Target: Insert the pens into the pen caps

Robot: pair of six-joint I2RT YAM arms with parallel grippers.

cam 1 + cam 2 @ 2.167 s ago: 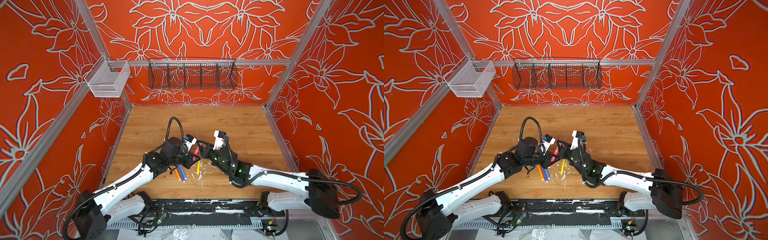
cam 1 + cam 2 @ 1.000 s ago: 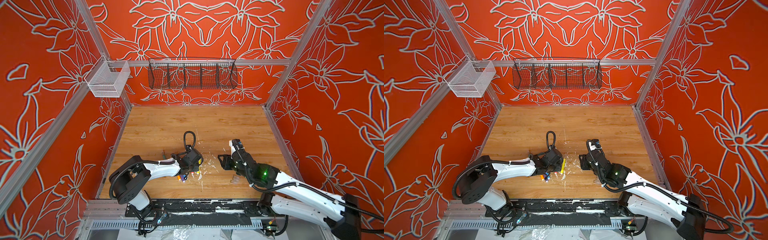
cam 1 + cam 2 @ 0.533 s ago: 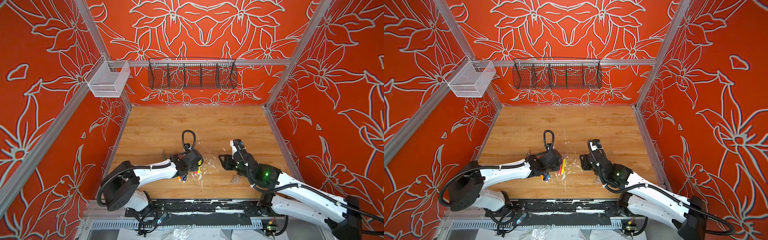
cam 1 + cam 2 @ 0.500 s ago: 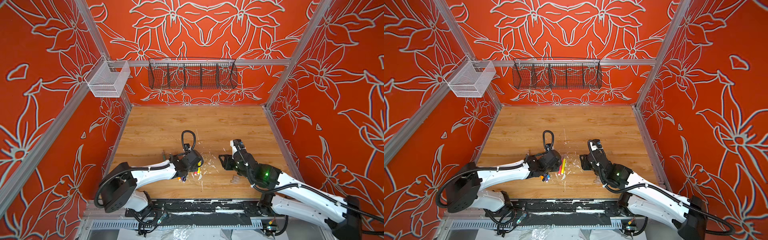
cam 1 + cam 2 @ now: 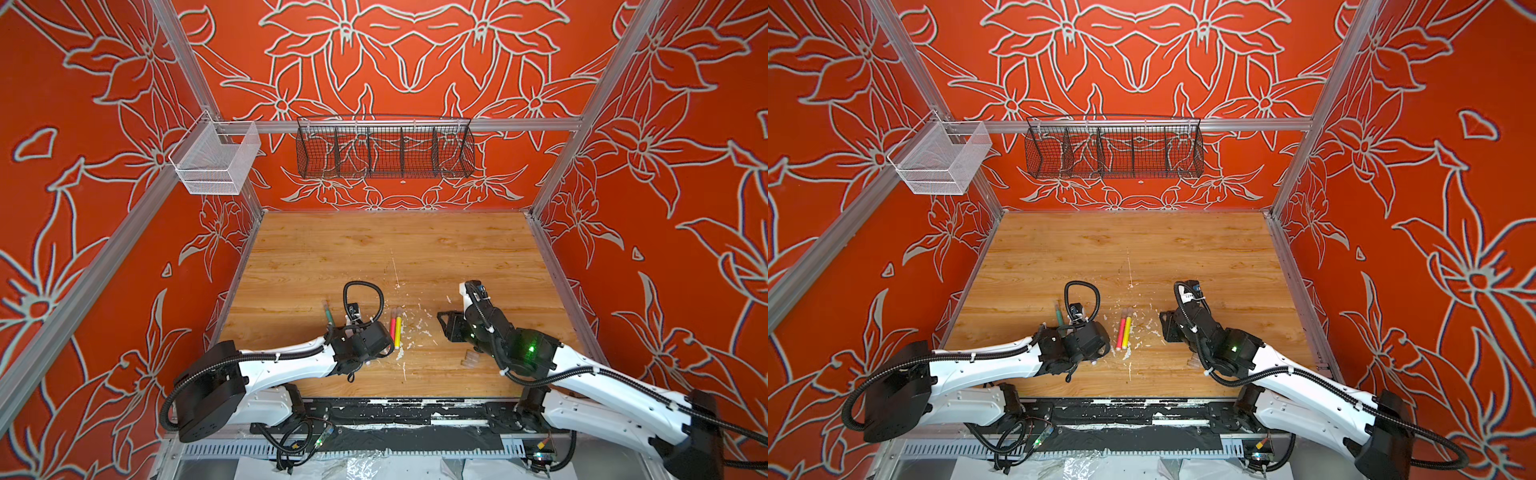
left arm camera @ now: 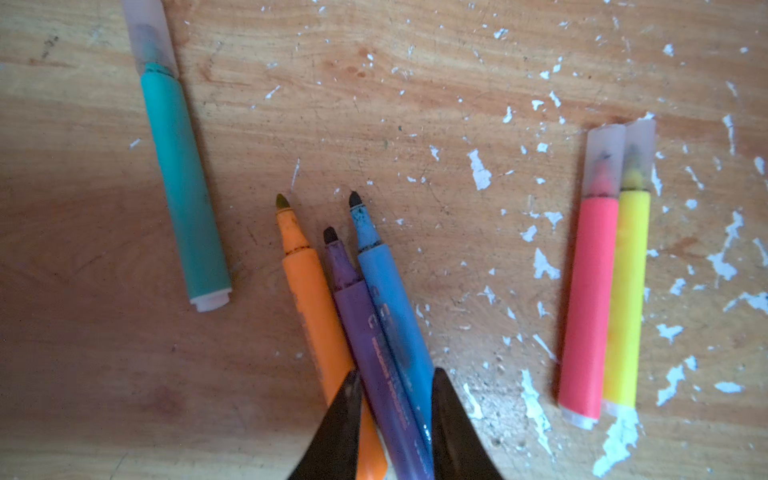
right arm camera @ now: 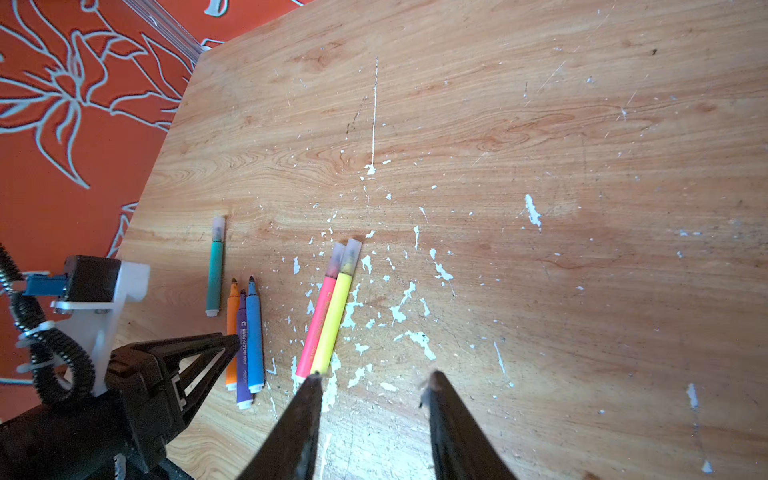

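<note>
In the left wrist view, uncapped orange, purple and blue pens lie fanned together. My left gripper is open above the purple and blue barrels, and one finger overlaps the orange one. A green pen wearing a clear cap lies apart from them. Pink-red and yellow pens lie side by side, both capped. My right gripper is open and holds nothing, raised above the table well to the right of the yellow pen. Loose clear pen caps lie beside the right arm.
White paint flecks dot the wooden table. A black wire basket hangs on the back wall and a white mesh basket on the left rail. Orange walls close in three sides.
Both grippers have left their raised meeting at the middle. The left has come down over the uncapped pens and the right has drawn back rightward. Since a second ago the left arm's elbow has swung out.
</note>
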